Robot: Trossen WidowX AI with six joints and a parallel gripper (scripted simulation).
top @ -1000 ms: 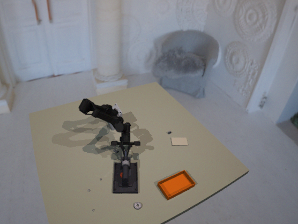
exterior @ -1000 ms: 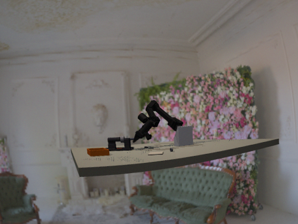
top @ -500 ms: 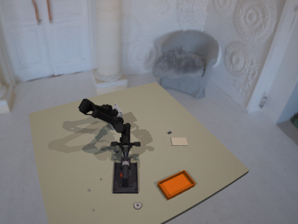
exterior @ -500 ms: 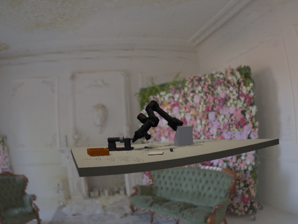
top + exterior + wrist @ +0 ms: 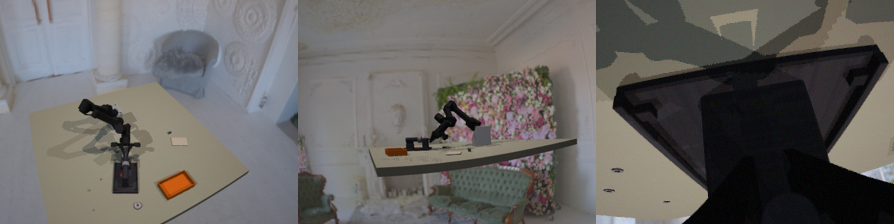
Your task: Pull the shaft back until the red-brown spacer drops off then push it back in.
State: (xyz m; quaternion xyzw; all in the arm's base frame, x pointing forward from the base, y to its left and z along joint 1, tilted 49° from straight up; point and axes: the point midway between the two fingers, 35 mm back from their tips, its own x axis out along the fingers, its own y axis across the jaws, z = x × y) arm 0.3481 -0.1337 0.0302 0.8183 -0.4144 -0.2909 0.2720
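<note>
In the top view, the gripper (image 5: 125, 154) (image 5: 431, 140) (image 5: 769, 163) was closed on the shaft (image 5: 125, 157) (image 5: 429, 139), at twelve o'clock from the housing block (image 5: 125, 183) (image 5: 409, 144). The red-brown spacer (image 5: 121, 174) seemed dropped, at eight o'clock of the shaft line; pushing home and release apparently remained.

- My 1 arm (image 5: 103, 115) (image 5: 462, 114) is bent, its high joint (image 5: 85, 106) (image 5: 451, 104) raised well above the rest in the exterior view.
- From that bend, I see the far section fold back and slope down through the wrist (image 5: 125, 136) (image 5: 441, 129).
- I have the gripper (image 5: 125, 155) (image 5: 431, 141) (image 5: 769, 163) angled downward, not vertical.
- Its 2 fingers slant inward toward their tips, closed on something between them.
- In my wrist view, both are near-black silhouettes rising from the bottom.
</note>
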